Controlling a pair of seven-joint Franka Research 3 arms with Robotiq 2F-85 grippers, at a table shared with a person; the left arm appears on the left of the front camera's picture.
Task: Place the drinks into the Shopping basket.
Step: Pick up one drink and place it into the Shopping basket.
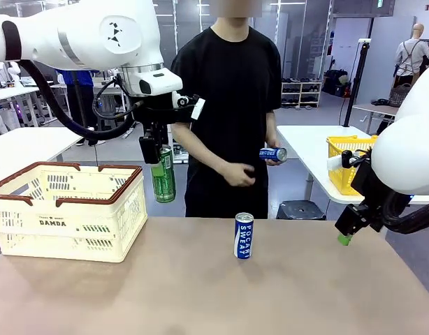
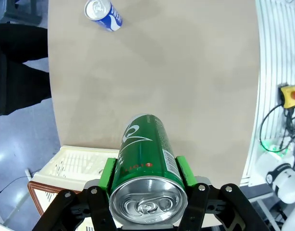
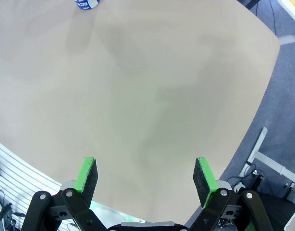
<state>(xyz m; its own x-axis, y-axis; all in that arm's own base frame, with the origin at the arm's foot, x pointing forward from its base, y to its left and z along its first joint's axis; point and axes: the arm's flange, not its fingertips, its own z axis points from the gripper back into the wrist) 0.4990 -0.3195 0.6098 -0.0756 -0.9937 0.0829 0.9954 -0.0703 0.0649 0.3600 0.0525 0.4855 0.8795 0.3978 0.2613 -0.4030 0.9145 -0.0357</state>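
Cream-white Shopping basket sits at your far left, and just right of its rim your left gripper is clenched on the green can, which hangs upright in the air. It's thin, smooth metal, light and likely slippery and easy to dent, so I'd judge a mid-body pinch safest. The blue can stands mid-table, a second blue can lies in the person's hand, and your right gripper hangs released at the table's right edge.

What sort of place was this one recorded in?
Probably a robotics lab staged for shopping tasks: a work table bearing a cream shopping basket, a robot arm carrying a green can, and more white tables with a yellow basket behind the person.
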